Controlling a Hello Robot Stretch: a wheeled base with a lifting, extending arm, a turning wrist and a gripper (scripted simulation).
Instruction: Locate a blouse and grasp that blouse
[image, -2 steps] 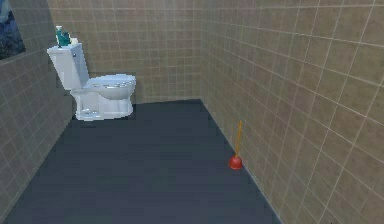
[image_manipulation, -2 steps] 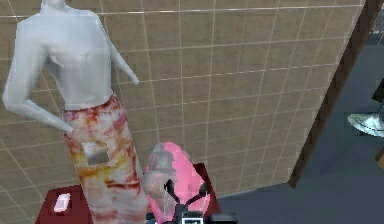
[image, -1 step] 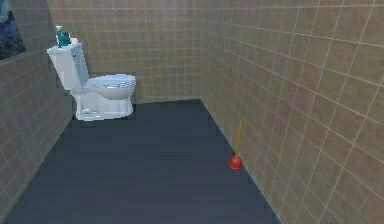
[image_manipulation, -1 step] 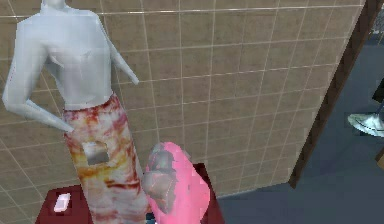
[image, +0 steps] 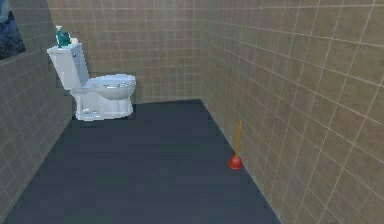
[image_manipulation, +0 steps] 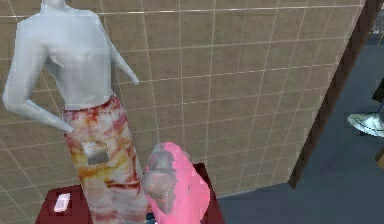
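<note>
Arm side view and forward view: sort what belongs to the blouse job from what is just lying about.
Job: pink crumpled cloth, likely the blouse; dark red table under it.
Lying about: grey mannequin in patterned red skirt; white toilet; teal bottle on its tank; red-cupped plunger; pale shoe.

My forward camera registers a white toilet (image: 100, 92) and a teal bottle (image: 63, 37). Walls (image: 300, 70): tan square tiles with pale grout lines. Floor (image: 140, 160): uniform dark slate blue. The plunger (image: 237, 160) has a red cup and an orange-yellow handle. My arm side camera registers a pale grey mannequin (image_manipulation: 70, 50); I read its skirt (image_manipulation: 100, 150) as mottled red, orange and cream. The crumpled garment (image_manipulation: 180, 185) is bright pink with a grey patch. Table (image_manipulation: 45, 214): dark red. Door frame (image_manipulation: 335, 90): dark brown.
</note>
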